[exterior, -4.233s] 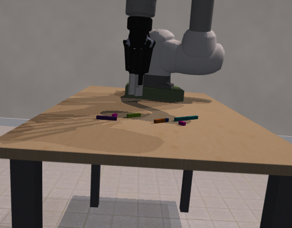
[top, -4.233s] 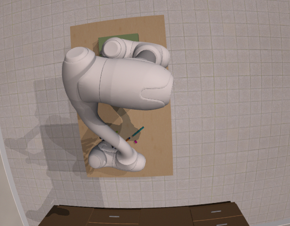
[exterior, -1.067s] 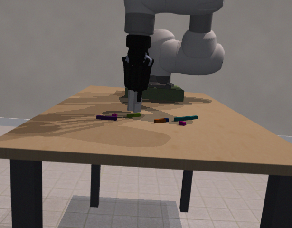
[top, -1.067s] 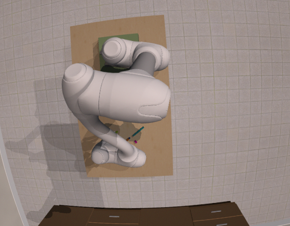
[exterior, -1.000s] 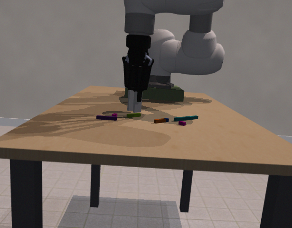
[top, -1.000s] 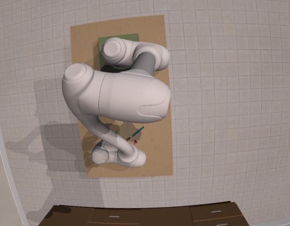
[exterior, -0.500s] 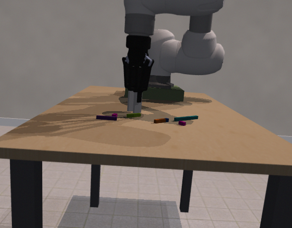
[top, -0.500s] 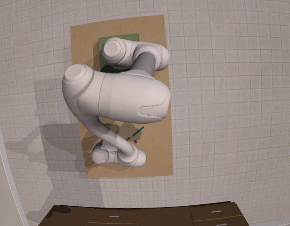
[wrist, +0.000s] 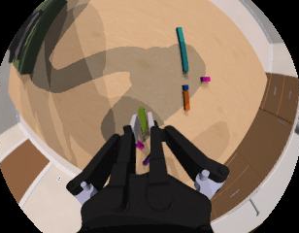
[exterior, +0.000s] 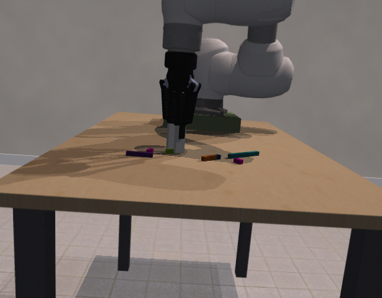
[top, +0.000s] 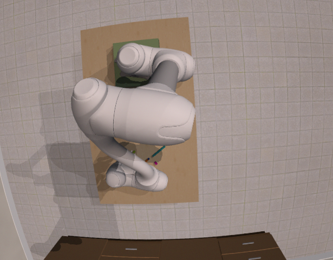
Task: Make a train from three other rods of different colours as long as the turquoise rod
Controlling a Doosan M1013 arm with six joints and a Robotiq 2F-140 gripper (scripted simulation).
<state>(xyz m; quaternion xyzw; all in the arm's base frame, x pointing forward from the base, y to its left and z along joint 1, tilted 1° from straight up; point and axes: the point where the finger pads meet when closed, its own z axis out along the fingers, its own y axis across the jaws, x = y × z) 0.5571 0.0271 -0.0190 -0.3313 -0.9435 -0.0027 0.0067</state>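
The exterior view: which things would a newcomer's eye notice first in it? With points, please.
The eye would fall first on the black pincer (exterior: 176, 150) (wrist: 143, 121), which points down at the table with its pale fingers around the lime rod (exterior: 169, 151) (wrist: 143, 118). Next comes the long turquoise rod (top: 158, 151) (exterior: 243, 154) (wrist: 182, 49), lying to the right in this view, behind a small magenta rod (top: 155, 163) (exterior: 238, 161) (wrist: 206, 79).
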